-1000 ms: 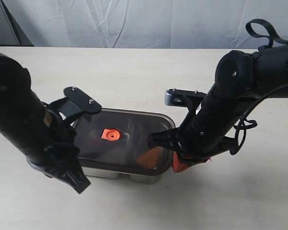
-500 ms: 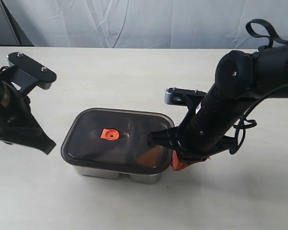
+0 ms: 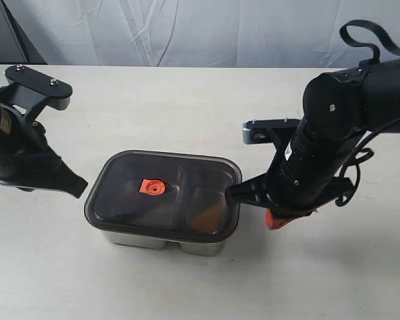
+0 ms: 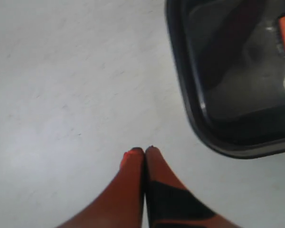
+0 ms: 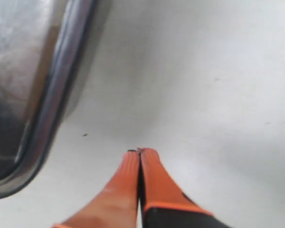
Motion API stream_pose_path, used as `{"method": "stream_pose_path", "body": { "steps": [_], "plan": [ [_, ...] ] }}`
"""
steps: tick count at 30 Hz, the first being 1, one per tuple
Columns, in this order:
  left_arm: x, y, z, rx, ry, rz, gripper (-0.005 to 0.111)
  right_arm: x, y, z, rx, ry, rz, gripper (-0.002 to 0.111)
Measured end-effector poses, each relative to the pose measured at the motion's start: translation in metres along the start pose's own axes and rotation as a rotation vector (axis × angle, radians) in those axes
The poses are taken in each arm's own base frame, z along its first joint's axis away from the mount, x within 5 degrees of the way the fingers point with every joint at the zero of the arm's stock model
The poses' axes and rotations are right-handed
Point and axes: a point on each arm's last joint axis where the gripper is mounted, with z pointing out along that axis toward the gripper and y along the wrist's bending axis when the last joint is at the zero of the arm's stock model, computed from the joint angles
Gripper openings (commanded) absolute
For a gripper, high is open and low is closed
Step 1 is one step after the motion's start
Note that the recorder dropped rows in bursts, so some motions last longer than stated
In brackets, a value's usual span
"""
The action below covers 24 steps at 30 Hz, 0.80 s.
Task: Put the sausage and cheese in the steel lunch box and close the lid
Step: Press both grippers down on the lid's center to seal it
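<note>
The steel lunch box [image 3: 155,240] sits mid-table with the dark translucent lid [image 3: 180,173] lying flat on it, its orange valve tab [image 3: 152,187] up. Through the lid the cheese [image 3: 209,217] shows as an orange patch in the right compartment. The sausage cannot be made out under the dark lid. My left gripper [image 4: 144,150] is shut and empty over bare table, a little off the lid's corner [image 4: 199,118]. My right gripper [image 5: 139,151] is shut on nothing too, just clear of the box's right end [image 5: 47,109]; its orange fingers [image 3: 278,220] show below the arm.
A white cloth backdrop [image 3: 200,30] hangs behind the table. The left arm's black body [image 3: 20,153] stands left of the box and the right arm [image 3: 327,147] right of it. Pale table surface [image 3: 187,107] lies behind the box.
The left arm has swung up and away from the lid to the table's left. The right gripper has drawn back to the right, off the box's end. The lid stays on the box.
</note>
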Motion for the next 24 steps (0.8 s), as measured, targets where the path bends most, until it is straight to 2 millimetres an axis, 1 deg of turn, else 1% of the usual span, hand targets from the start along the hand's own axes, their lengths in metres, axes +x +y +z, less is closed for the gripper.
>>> {"method": "stream_pose_path", "body": {
  "steps": [3, 4, 5, 6, 8, 9, 11, 12, 14, 19, 24],
  "plan": [
    [-0.004, -0.008, 0.0, 0.083, -0.04, 0.017, 0.0, -0.006, -0.003, -0.022, 0.058, -0.087, 0.005, -0.001],
    [-0.005, -0.012, 0.0, 0.125, -0.059, 0.031, 0.0, -0.011, -0.001, -0.042, 0.053, -0.163, 0.008, -0.001],
    [-0.006, -0.012, 0.001, 0.136, -0.061, 0.031, 0.0, -0.014, 0.001, -0.05, 0.041, -0.191, 0.01, -0.001],
    [-0.008, -0.013, 0.005, 0.16, -0.065, 0.022, 0.0, -0.02, 0.007, -0.066, 0.008, -0.248, 0.007, -0.001],
    [-0.012, -0.01, 0.011, 0.193, -0.067, -0.009, 0.0, -0.025, 0.017, -0.075, -0.07, -0.259, -0.004, -0.001],
    [-0.013, -0.009, 0.013, 0.21, -0.067, -0.023, 0.0, -0.026, 0.02, -0.076, -0.093, -0.256, -0.007, -0.001],
    [-0.015, -0.007, 0.017, 0.273, -0.068, -0.042, 0.0, -0.028, 0.026, -0.07, -0.147, -0.227, -0.019, -0.001],
    [-0.018, -0.006, 0.019, 0.322, -0.077, -0.054, 0.0, -0.029, 0.028, -0.064, -0.159, -0.206, -0.021, -0.001],
    [-0.022, -0.005, 0.023, 0.364, -0.086, -0.062, 0.0, -0.03, 0.032, -0.055, -0.159, -0.177, -0.028, -0.001],
    [-0.028, -0.006, 0.044, 0.379, -0.035, -0.067, 0.0, -0.027, 0.05, -0.034, -0.163, -0.134, -0.078, -0.001],
    [-0.031, -0.006, 0.053, 0.373, -0.022, -0.072, 0.0, -0.027, 0.054, -0.024, -0.159, -0.112, -0.084, -0.001]
  ]
}}
